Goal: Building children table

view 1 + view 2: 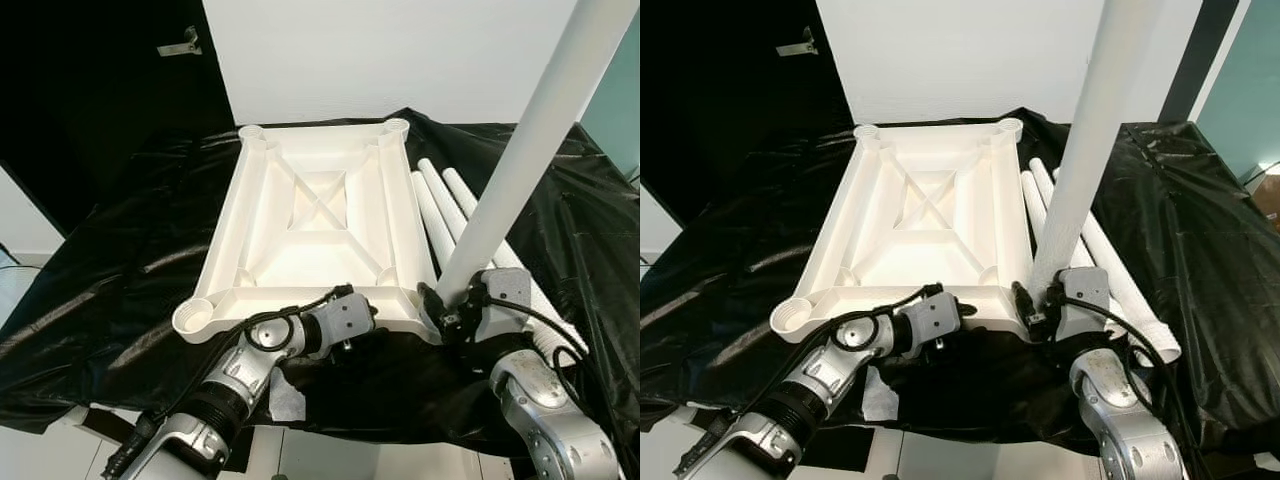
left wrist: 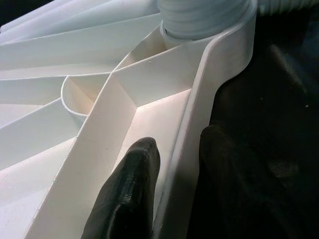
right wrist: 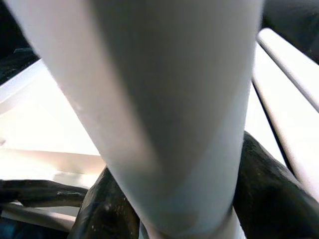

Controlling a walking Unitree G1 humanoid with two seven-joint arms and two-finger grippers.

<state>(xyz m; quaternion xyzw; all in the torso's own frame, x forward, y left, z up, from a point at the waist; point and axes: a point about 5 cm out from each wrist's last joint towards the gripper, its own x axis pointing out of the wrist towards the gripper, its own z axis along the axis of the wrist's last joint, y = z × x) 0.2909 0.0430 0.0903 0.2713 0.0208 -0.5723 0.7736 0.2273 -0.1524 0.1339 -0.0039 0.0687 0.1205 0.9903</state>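
Observation:
A white plastic tabletop (image 1: pixel 315 215) lies upside down on the black sheet, its ribs and four corner sockets facing up. A long white table leg (image 1: pixel 520 160) stands tilted in the near right corner socket. My right gripper (image 1: pixel 452 305) is shut on the leg's lower end; its fingers (image 3: pixel 269 184) flank the leg (image 3: pixel 164 114). My left gripper (image 1: pixel 352 322) is at the tabletop's near rim, shut on the rim wall (image 2: pixel 187 129), one finger (image 2: pixel 132 194) inside and one outside.
Three more white legs (image 1: pixel 445 205) lie side by side on the black sheet (image 1: pixel 130 240) to the right of the tabletop. A white wall rises behind. A scrap of white paper (image 1: pixel 288 400) lies by my left forearm.

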